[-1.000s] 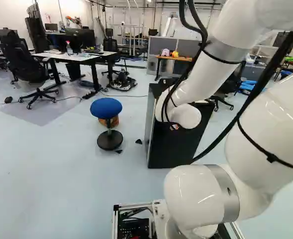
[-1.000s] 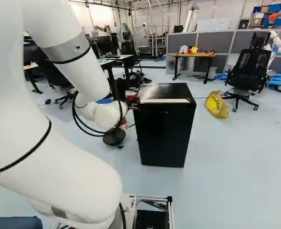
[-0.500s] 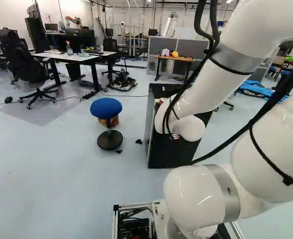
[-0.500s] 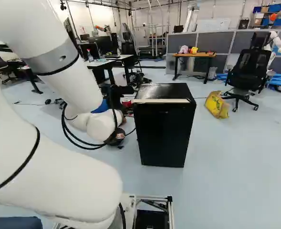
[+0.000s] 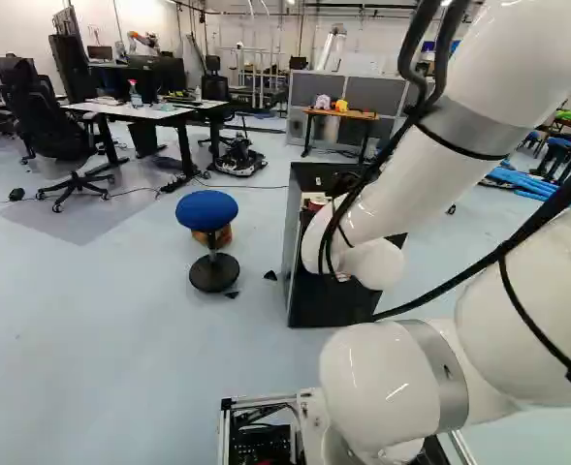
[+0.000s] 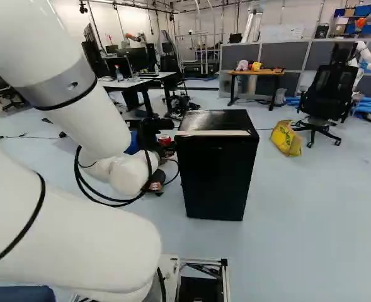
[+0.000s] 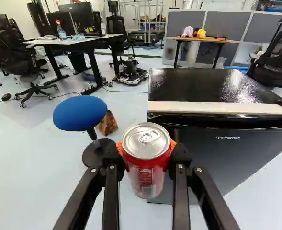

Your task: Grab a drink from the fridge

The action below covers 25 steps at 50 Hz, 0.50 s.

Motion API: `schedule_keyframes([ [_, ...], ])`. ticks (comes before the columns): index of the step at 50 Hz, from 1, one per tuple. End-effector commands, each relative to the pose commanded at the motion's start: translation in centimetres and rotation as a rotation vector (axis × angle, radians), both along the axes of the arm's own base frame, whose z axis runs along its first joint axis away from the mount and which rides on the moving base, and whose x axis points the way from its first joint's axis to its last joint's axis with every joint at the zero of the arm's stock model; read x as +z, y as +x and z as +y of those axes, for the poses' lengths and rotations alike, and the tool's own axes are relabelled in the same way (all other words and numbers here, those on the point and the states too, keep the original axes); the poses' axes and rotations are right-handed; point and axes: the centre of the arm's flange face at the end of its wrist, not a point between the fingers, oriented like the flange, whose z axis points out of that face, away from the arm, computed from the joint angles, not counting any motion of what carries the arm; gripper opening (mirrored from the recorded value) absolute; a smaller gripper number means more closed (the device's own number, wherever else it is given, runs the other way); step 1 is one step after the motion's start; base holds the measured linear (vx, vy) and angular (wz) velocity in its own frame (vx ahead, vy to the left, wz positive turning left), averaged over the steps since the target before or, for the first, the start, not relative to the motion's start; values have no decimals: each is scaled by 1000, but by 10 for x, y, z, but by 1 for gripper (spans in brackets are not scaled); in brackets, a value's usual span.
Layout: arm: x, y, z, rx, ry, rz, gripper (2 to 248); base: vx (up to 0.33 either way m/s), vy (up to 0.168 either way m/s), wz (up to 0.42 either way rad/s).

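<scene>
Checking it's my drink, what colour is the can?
Red can, silver top; clearest in the wrist view.

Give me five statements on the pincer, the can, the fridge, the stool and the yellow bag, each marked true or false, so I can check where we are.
1. The pincer is shut on the red can. True.
2. The can stands on top of the fridge. False: it is held in the pincer, in front of the fridge.
3. The fridge door is closed. True.
4. The stool has a yellow seat. False: the seat of the stool is blue.
5. In the right base view, the yellow bag is to the right of the fridge. True.
</scene>
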Motion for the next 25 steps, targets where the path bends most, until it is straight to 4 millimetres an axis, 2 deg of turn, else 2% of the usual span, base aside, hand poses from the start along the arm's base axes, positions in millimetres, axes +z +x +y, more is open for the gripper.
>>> schedule_keyframes([
  [25, 0, 0, 0, 0, 0, 0, 100, 0, 0, 0],
])
